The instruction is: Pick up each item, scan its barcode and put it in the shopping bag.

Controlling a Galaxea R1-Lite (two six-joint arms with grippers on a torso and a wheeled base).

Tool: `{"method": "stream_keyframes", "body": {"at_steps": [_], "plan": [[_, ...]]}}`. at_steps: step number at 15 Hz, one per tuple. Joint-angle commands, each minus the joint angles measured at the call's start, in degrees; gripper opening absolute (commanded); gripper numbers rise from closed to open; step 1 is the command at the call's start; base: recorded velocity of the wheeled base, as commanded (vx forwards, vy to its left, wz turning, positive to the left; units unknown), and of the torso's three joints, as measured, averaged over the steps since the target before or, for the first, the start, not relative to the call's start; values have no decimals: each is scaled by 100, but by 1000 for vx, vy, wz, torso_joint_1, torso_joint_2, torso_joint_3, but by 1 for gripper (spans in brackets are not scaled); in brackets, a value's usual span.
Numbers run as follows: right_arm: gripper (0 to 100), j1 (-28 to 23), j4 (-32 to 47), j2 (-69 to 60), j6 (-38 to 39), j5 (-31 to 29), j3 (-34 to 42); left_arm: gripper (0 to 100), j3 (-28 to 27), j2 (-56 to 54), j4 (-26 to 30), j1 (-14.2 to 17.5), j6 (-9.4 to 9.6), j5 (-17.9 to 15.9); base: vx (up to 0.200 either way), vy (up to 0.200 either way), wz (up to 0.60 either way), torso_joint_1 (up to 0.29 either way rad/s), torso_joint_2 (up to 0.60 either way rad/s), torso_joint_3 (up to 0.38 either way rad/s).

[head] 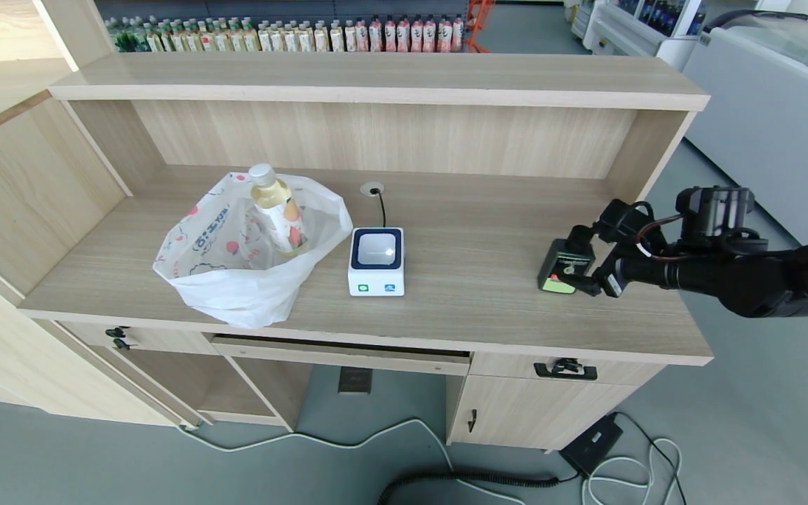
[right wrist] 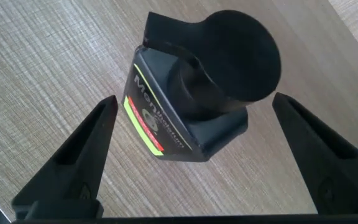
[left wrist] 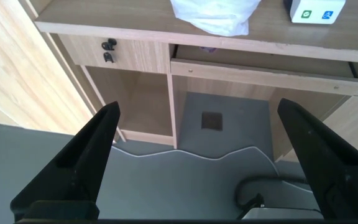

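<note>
- Nearest: left gripper (left wrist: 199, 107), fingers spread wide with nothing between them; it hangs low in front of the worktop (head: 474, 294), over the grey floor.
- Cables (head: 446, 477), white and black, loose on the floor below the worktop front.
- Drawer (left wrist: 266, 67), under the worktop edge, standing slightly out.
- Right gripper (head: 576, 265), at the worktop's right end, fingers spread on either side of the black bottle and not pinching it.
- Black bottle (right wrist: 185, 118), wide black cap, green and red label, on the worktop.
- Scanner (head: 376, 261), white box with a dark-framed window, mid-worktop, well apart from the black bottle.
- Shopping bag (head: 236, 273), white printed plastic, mouth open, just left of the scanner.
- Drink bottle (head: 276, 210), pale cap, leaning inside the shopping bag with its top above the rim.
- Row of bottles (head: 292, 35), on a shelf beyond the counter.
</note>
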Motion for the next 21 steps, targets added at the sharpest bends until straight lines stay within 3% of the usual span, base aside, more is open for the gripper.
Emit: {"method": "stream_keyframes", "body": {"at_steps": [1, 5, 11, 13, 14, 15, 16, 18, 19, 21], "plan": [[0, 37, -3, 285, 13, 4, -33, 100, 0, -2, -1, -1, -4, 1, 0, 0, 0, 0, 0, 0], [0, 55, -12, 329, 30, 12, -77, 100, 0, -2, -1, -1, -4, 1, 0, 0, 0, 0, 0, 0], [0, 2, -302, -699, 39, 109, 222, 100, 0, -2, -1, -1, -4, 1, 0, 0, 0, 0, 0, 0], [0, -68, -337, -1727, -93, 92, 925, 100, 0, -2, -1, -1, -4, 1, 0, 0, 0, 0, 0, 0], [0, -209, -706, -2712, -708, 100, 1848, 100, 0, -2, -1, -1, -4, 1, 0, 0, 0, 0, 0, 0], [0, -341, -935, -3257, -1481, 171, 2261, 100, 0, -2, -1, -1, -4, 1, 0, 0, 0, 0, 0, 0], [0, -385, -1040, -3617, -2343, 680, 2322, 100, 0, -2, -1, -1, -4, 1, 0, 0, 0, 0, 0, 0], [0, -279, -1928, -3898, -3687, 2403, 2744, 100, 0, -2, -1, -1, -4, 1, 0, 0, 0, 0, 0, 0], [0, -147, -2341, -4021, -4390, 2825, 3034, 100, 0, -2, -1, -1, -4, 1, 0, 0, 0, 0, 0, 0], [0, 582, -2807, -4162, -6271, 4108, 3184, 100, 0, -2, -1, -1, -4, 1, 0, 0, 0, 0, 0, 0]]}}
